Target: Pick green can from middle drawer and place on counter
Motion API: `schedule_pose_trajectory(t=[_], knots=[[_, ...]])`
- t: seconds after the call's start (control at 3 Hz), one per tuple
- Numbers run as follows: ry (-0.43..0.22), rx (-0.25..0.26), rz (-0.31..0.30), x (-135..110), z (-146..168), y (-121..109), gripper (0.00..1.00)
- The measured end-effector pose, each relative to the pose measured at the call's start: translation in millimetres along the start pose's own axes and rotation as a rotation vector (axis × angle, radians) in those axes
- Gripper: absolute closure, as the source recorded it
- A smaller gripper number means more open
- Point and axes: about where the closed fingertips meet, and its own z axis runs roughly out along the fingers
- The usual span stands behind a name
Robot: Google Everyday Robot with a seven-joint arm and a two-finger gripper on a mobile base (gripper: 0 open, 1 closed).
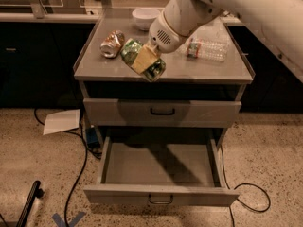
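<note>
My gripper (145,60) is shut on the green can (131,49) and holds it tilted, low over the front edge of the counter (213,68), left of centre. A tan finger (144,56) lies across the can's side. The white arm comes in from the upper right. The middle drawer (161,196) is pulled open below, and its grey floor is bare under the arm's shadow.
On the counter stand a dented copper-orange can (112,43) at the left, a white bowl (143,17) at the back and a clear plastic bottle (208,48) lying at the right. A closed taller drawer (162,111) sits above the open one. Paper (61,121) and cables lie on the floor.
</note>
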Motion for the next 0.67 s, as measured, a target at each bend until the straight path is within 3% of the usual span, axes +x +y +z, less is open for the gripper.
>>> schedule_pose_trajectory(t=[0.67], knots=[[-0.056, 0.056, 0.081, -12.6, 17.9, -41.3, 1.0]])
